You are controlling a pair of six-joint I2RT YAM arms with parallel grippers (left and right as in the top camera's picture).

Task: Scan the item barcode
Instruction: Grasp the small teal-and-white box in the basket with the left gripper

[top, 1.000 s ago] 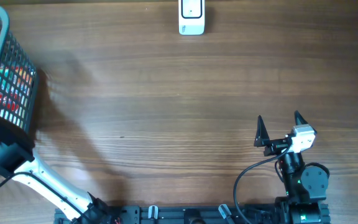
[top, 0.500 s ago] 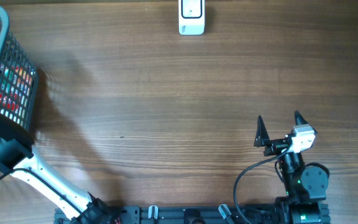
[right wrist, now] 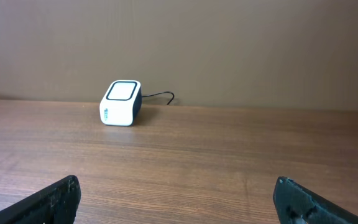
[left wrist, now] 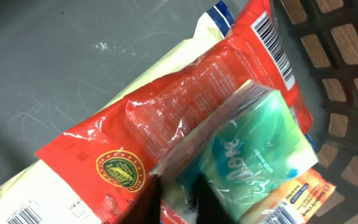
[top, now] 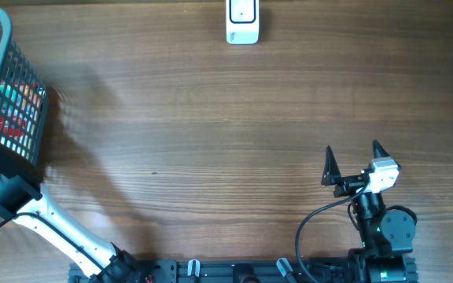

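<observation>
Inside the basket [top: 6, 43] at the counter's [top: 211, 118] left edge, the left hand [left wrist: 176, 196] pinches the near end of a green packet [left wrist: 260, 143], whose length runs away up-right. The right hand [top: 352, 161], jaws wide and empty, sits well apart.

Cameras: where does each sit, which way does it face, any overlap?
Overhead: above the table, looking straight down; scanner, basket, left arm, open right tool.
Left wrist: inside the basket, facing red packet and green pack; left tool closed at the pack's corner.
Right wrist: low, facing across the table at the scanner; own fingertips at bottom corners.
Shared: scanner, overhead and right wrist.
</observation>
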